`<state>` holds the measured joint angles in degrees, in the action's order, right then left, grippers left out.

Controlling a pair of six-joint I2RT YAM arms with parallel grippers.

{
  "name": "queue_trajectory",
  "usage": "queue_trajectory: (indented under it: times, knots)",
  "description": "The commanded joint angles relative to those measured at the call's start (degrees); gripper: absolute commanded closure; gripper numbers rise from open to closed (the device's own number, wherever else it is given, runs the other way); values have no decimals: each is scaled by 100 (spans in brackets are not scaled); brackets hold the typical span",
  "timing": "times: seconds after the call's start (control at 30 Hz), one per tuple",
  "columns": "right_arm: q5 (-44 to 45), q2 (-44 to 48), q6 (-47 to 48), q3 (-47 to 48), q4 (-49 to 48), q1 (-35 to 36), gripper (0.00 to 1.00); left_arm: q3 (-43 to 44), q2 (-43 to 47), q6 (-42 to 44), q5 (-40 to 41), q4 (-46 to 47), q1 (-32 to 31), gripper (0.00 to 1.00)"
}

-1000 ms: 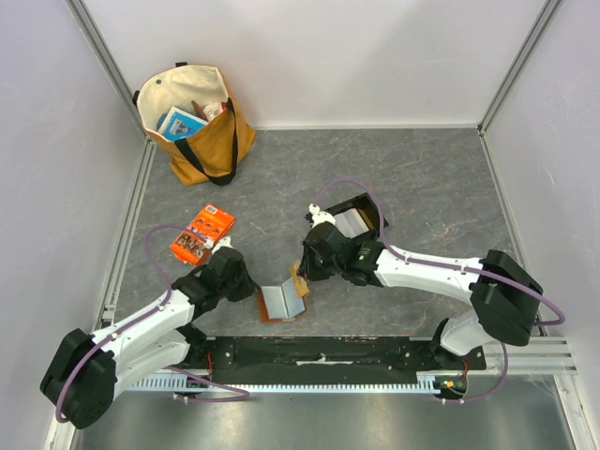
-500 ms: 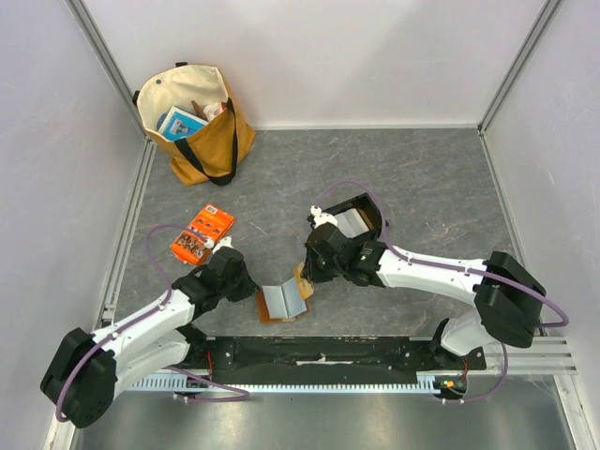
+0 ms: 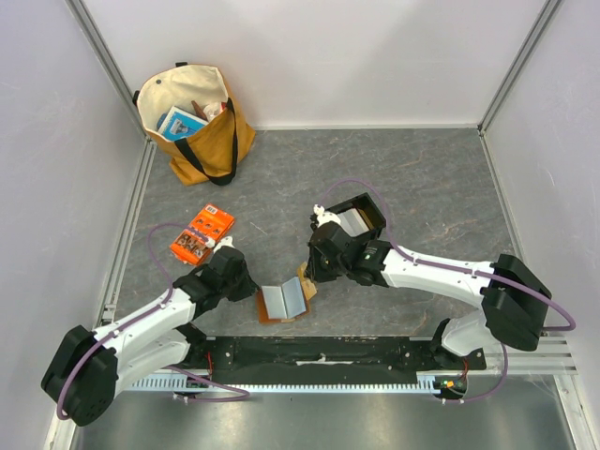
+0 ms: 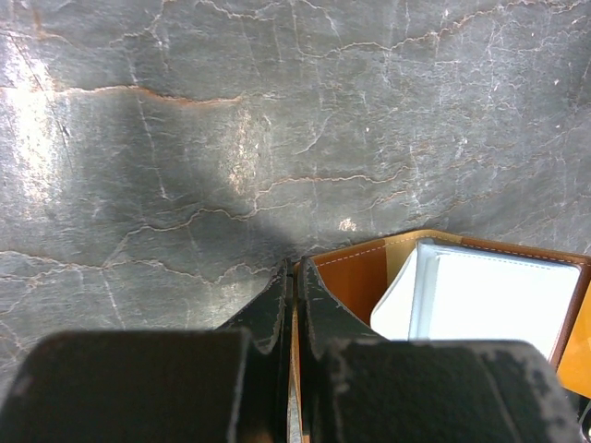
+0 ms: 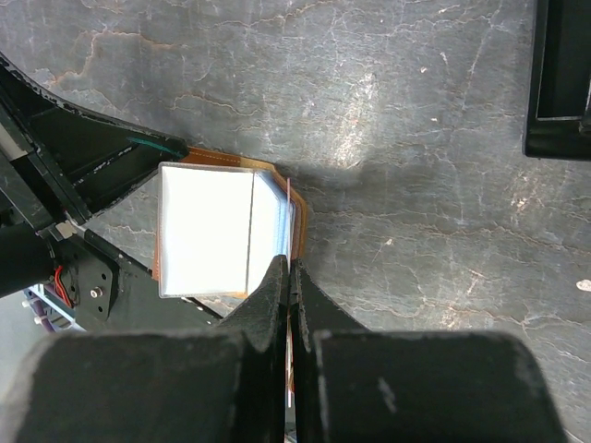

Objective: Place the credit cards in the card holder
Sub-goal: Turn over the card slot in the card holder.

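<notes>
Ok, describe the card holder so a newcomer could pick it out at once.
Near the grey table's front edge, just ahead of the left part of the black base rail, the card holder lies open. It is the only brown leather-like folder, pale cards inside, unlike the black tray and orange packet farther back.

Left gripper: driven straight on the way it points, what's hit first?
Likely the table. The left gripper is shut on the card holder wall; the holder lies right of its line, nothing else ahead. Depth unclear.
</notes>
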<state>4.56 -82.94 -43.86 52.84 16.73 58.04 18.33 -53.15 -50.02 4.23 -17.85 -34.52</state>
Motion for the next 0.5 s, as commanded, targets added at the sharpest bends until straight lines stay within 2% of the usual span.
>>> queue_trajectory:
  times: [0.0,0.47]
  knots:
    - [1,102,53,-28,23,-21,100,127,-47,265,183,-44,-2,98]
    - [-394,-232,-193,-283,-451,-21,100,110,-108,256,87,35,-19,98]
